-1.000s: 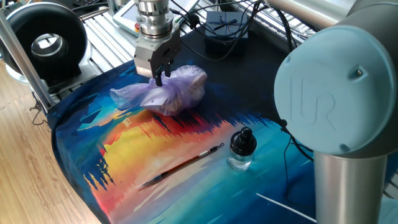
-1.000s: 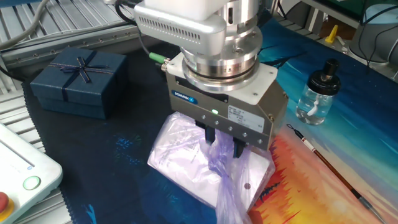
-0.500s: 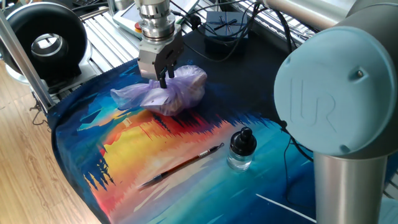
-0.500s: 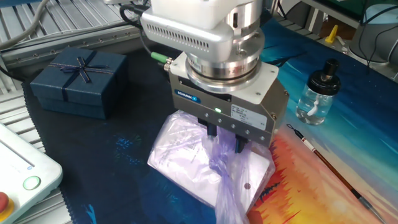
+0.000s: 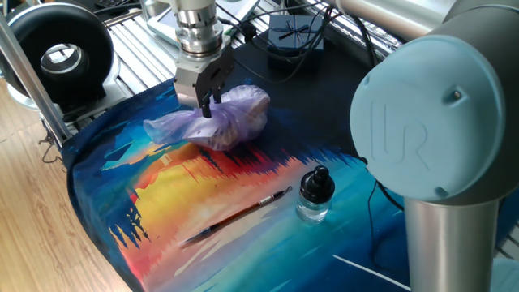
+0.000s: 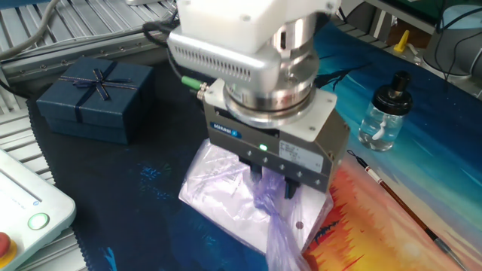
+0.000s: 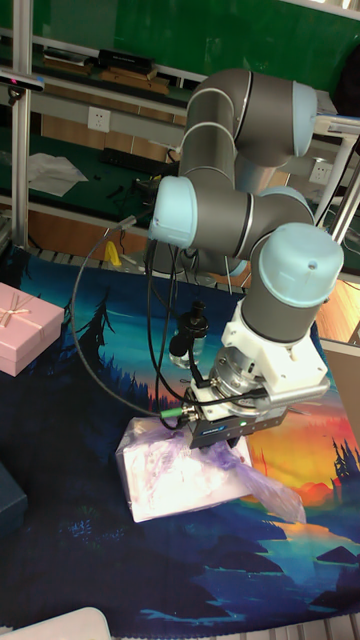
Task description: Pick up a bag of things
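From one fixed view, the tool [image 5: 206, 103] stands straight down over the bag of things [image 5: 217, 120], its dark fingers pinched together on the knotted neck of the lilac plastic. The bag rests on the painted cloth [image 5: 162, 191] that covers the worktop, its wrinkly tail trailing off to the side of the tool nearer the wooden floor. Well apart from the tool, toward the big arm joint, stand a small glass bottle [image 5: 315, 195] with a black cap and a thin paintbrush [image 5: 235, 214] lying flat. Beyond the tool, a dark navy gift box [image 5: 293, 32] sits among cables.

From the other fixed view, the tool [image 6: 271, 179] fills the middle, a green light glowing on its body. Its fingers are clamped on a bunched strip of the bag [image 6: 241, 203], directly beneath; the bag's flatter part spreads under the tool and the tail hangs toward the picture's lower edge. The navy box [image 6: 96, 98] lies well apart on one side, the bottle [image 6: 385, 113] and brush [image 6: 397, 198] on the other.

In the tall fixed view, the tool [image 7: 225, 449] presses down onto the bag [image 7: 185, 475], which lies on the cloth right below it, tail spilling to the side. A pink gift box [image 7: 27, 326] sits far off at the cloth's edge.
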